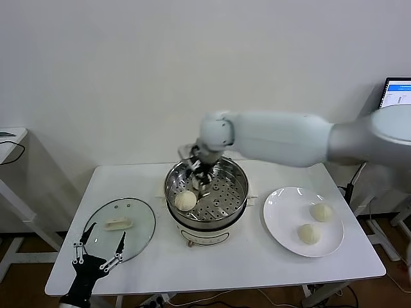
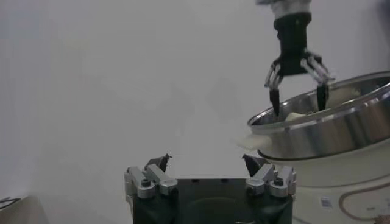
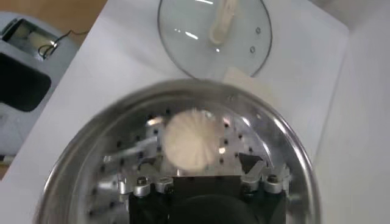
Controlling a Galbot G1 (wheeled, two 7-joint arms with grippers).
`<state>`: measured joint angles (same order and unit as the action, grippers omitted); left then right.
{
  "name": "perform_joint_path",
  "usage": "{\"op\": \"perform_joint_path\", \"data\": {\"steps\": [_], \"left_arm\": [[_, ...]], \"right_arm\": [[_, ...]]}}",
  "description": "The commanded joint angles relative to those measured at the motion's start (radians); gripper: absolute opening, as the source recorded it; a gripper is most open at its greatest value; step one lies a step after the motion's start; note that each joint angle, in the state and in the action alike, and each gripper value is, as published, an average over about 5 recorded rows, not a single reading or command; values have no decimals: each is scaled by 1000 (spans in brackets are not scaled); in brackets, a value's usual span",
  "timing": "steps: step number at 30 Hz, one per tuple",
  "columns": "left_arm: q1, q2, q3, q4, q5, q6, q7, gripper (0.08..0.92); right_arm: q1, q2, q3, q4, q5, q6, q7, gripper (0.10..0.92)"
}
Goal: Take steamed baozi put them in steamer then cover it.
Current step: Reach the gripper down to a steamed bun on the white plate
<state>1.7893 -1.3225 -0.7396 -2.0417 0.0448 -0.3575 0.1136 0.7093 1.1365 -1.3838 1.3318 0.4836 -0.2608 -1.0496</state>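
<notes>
While the right arm reached over the pot, the scene read as follows, left to right.

Left end effector [image 1: 99,246]: parked at the desk's near left edge, fingers spread, holding nothing; probably waiting for the lid step.
Lid [image 1: 119,228]: flat on the desk [image 1: 225,269] left of the steamer, handle up, clear of the loading path.
Steamer [image 1: 207,190]: at mid-desk, uncovered so buns could go in.
Bun in steamer [image 1: 185,200]: on the perforated tray, at its left side.
Right end effector [image 1: 200,176]: above the tray, jaws apart, gripping nothing; the bun lay just beside it.
Plate [image 1: 282,218]: right of the steamer, carrying two buns [image 1: 315,222] yet to be loaded.
</notes>
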Motion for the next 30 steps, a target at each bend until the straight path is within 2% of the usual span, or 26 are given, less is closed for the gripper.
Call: {"op": "perform_joint_path", "data": {"steps": [1, 6, 13, 23, 30], "left_arm": [[-4, 0, 9, -1, 4, 3, 0, 823], [-4, -2, 19, -1, 12, 4, 0, 823], [-2, -9, 18, -5, 17, 3, -5, 823], [5, -16, -6, -9, 17, 2, -9, 823], [11, -19, -16, -13, 17, 0, -10, 823]], "right_arm": [[73, -322, 82, 59, -135, 132, -234, 823], [23, -474, 64, 8, -213, 184, -261, 823], [-185, -581, 49, -27, -316, 215, -204, 823], [-437, -613, 175, -42, -425, 233, -163, 823], [-489, -593, 179, -54, -415, 205, -71, 823]]}}
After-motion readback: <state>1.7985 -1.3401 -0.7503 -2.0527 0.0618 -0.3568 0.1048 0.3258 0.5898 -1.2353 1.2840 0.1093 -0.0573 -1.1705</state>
